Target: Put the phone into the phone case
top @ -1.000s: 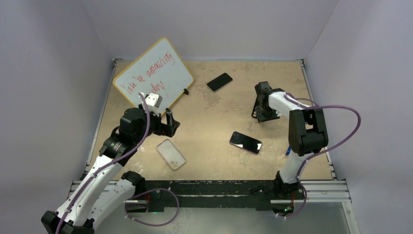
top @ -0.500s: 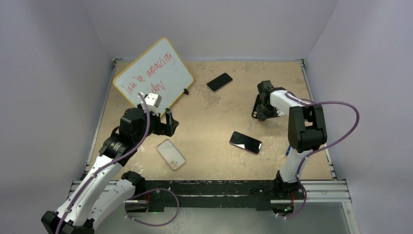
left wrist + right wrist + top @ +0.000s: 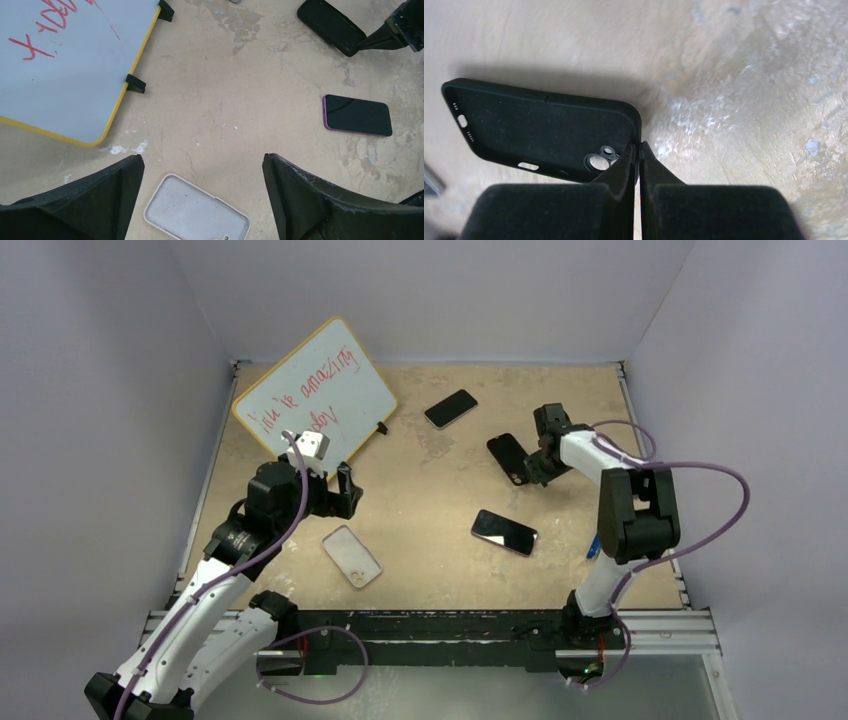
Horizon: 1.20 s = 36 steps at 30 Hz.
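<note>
The right jaws were pinched shut on the rim of a black case. The left jaws hung wide open and empty above the whitish phone case on the tabletop, with the phone well apart.

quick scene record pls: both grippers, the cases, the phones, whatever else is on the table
left gripper: open, empty, above the whitish phone case
right gripper: shut on the black case, pinching its edge beside the camera hole
black case: empty, inner side showing, seems raised at the pinched end
whitish phone case: flat on the table, near left, no phone in it
near phone: mid-table, screen up, pinkish edge
far phone: far side, lying flat
whiteboard: far left, yellow frame, red writing
</note>
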Available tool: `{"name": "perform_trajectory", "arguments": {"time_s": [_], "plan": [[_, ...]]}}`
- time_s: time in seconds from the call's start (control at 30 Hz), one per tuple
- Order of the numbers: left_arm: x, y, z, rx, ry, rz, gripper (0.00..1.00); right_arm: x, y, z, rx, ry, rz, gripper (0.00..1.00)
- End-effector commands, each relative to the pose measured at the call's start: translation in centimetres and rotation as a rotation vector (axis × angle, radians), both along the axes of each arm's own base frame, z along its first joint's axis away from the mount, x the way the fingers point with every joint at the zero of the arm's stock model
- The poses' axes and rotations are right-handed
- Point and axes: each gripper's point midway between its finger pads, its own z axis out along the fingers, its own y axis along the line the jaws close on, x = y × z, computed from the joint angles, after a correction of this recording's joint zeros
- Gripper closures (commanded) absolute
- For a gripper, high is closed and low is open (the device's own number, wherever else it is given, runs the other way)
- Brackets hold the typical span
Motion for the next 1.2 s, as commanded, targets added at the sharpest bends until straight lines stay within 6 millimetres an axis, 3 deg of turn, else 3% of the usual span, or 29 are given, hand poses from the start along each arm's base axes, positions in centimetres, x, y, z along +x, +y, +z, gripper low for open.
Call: {"name": "perform_trajectory", "arguments": {"time_s": [0.0,0.17,0.33,0.43,0.7,1.0,1.17], "plan": [[0.6,1.0,1.7,0.007,-0.039,0.063,0.07,0.7,3.0,3.7,0.040,-0.174,0.323,1.00],[0.8,1.5,1.8,0.014,-0.040,0.099,0.07,-1.2,7.8,4.9,0.069,-0.244,0.538,1.00],[0.9,1.7,1.7,0.014,-0.035,0.115,0.08,-3.9,14.2,4.7,0.115,-0.254,0.876,1.00],[0.9,1.8,1.6,0.012,-0.030,0.122,0.09,-5.6,16.2,3.8,0.089,-0.204,1.021,1.00],[1.1,1.6,1.1,0.019,-0.009,0.121,0.11,-8.8,17.2,1.8,0.119,-0.126,1.041,0.99],[1.2,1.6,1.1,0.020,-0.007,0.122,0.11,-9.1,15.8,2.8,0.074,-0.129,0.959,0.68],[1.2,1.6,1.0,0.020,-0.004,0.122,0.11,-10.3,13.8,3.6,0.048,-0.058,0.786,0.52]]}}
